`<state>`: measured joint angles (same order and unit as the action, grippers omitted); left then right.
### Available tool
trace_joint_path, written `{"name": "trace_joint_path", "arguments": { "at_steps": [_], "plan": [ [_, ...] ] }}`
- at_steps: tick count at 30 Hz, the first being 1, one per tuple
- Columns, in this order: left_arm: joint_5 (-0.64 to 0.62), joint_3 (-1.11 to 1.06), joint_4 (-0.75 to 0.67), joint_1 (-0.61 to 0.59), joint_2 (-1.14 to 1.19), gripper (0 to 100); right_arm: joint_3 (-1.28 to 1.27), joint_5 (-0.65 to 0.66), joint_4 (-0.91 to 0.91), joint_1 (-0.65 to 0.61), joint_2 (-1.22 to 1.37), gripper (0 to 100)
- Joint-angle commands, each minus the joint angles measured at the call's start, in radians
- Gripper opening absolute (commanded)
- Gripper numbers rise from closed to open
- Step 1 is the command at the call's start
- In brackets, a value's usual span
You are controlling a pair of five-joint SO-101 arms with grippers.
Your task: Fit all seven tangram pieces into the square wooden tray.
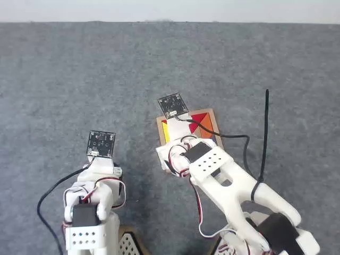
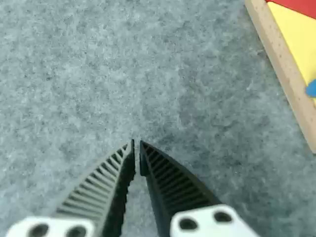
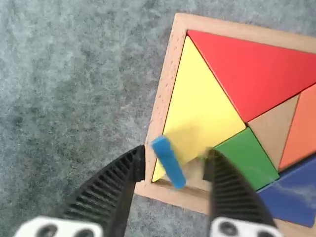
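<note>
Right jaws spread either side of a tilted blue piece (image 3: 168,161) at the tray (image 3: 160,98); left jaws together.

The tray (image 3: 163,94) is pale, bare wood. The yellow piece (image 3: 197,108) looks smooth. The grey mat (image 1: 79,69) is fuzzy cloth.

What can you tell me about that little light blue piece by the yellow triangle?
The light blue piece is small, thin and smooth, like painted wood. It isn't lying flat. It stands tilted on its edge at a corner of the tray, over the pointy tip of the yellow triangle and the empty gap beside it. It sits between the open fingers of the right gripper; I can't tell if they touch it.
</note>
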<state>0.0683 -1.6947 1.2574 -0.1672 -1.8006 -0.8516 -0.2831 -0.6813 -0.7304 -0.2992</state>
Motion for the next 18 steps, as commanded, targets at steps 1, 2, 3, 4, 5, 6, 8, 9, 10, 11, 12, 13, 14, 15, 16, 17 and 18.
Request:
{"name": "trace_joint_path", "arguments": {
  "at_steps": [1,2,3,4,5,6,8,9,10,11,12,13,14,15,16,17,18],
  "plan": [
    [0.002,0.01,0.003,0.005,-0.015,2,0.003,-0.005,0.018,-0.002,-0.05,20.8],
    [0.002,0.01,0.003,0.005,-0.015,2,0.003,-0.005,0.018,0.008,-0.05,20.3],
    [0.002,0.01,0.003,0.005,-0.015,2,0.005,-0.005,0.019,0.018,-0.05,20.1],
    [0.002,0.01,0.003,0.005,-0.015,2,0.005,-0.005,0.019,0.033,-0.05,19.8],
    [0.002,0.01,0.003,0.005,-0.015,2,0.005,-0.005,0.021,0.047,-0.05,19.9],
    [0.002,0.01,0.003,0.005,-0.015,2,0.005,-0.005,0.021,0.059,-0.05,19.9],
    [0.002,0.01,0.003,0.005,-0.015,2,0.003,-0.003,0.041,0.074,-0.048,19.9],
    [0.002,0.01,0.003,0.005,-0.015,2,0.003,-0.003,0.051,0.077,-0.048,19.9],
    [0.002,0.01,0.003,0.005,-0.015,2,0.003,-0.003,0.065,0.079,-0.048,19.9],
    [0.002,0.01,0.003,0.005,-0.015,2,0.003,-0.003,0.077,0.081,-0.044,19.9],
    [0.002,0.01,0.003,0.005,-0.015,2,0.006,-0.003,0.084,0.081,-0.036,19.9],
    [0.002,0.01,0.003,0.005,-0.015,2,0.008,-0.003,0.084,0.081,-0.025,19.9],
    [0.002,0.01,0.003,0.005,-0.015,2,0.009,-0.003,0.082,0.081,-0.016,19.9],
    [0.002,0.01,0.003,0.005,-0.015,2,0.009,-0.003,0.081,0.082,-0.005,19.9],
    [0.002,0.01,0.003,0.005,-0.015,2,0.009,-0.002,0.079,0.084,0.002,19.9],
    [0.002,0.01,0.003,0.005,-0.015,2,0.009,-0.002,0.079,0.084,0.002,19.9],
    [0.002,0.01,0.003,0.005,-0.015,2,0.011,-0.002,0.081,0.084,0.002,19.9]
  ]
}}
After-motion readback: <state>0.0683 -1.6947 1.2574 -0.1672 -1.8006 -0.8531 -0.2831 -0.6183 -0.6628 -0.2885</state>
